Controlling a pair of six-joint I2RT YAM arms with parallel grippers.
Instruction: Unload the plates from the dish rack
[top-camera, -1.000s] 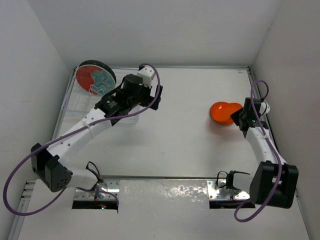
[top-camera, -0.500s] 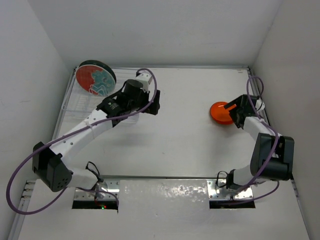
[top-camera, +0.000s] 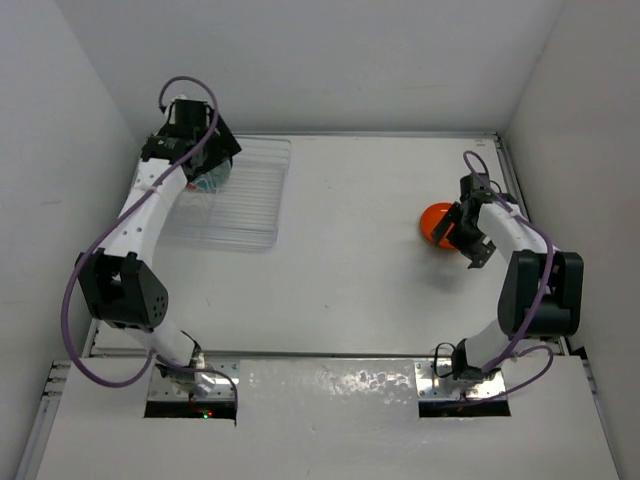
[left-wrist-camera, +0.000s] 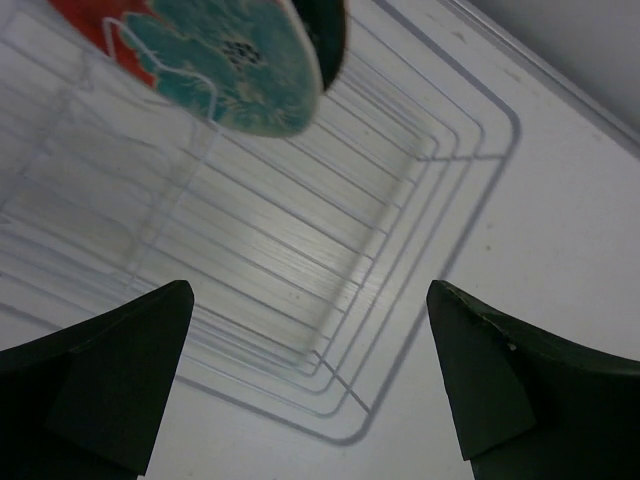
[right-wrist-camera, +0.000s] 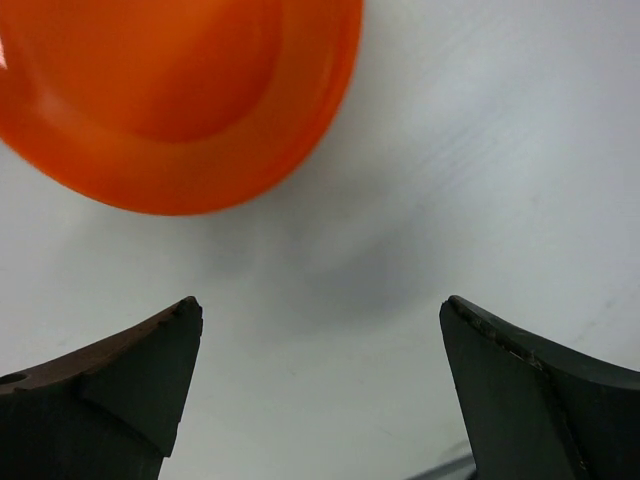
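Orange plate (right-wrist-camera: 180, 90): uniform glossy orange. Red-and-teal plate (left-wrist-camera: 215, 60): red on one part, teal with a darker flower print on the other. Dish rack (left-wrist-camera: 330, 260): thin white wires, over a white table (top-camera: 350, 250).

The rack (top-camera: 245, 190) sits at ten o'clock on the table (top-camera: 350, 270), toward the far left corner. In its far left end stands a front plate (left-wrist-camera: 220, 50) with a back plate (left-wrist-camera: 325, 25) just behind it. A third plate (top-camera: 436, 222) lies flat at three o'clock, well apart from the rack.

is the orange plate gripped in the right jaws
No, the orange plate lies on the table beyond the open right jaws, touching neither.
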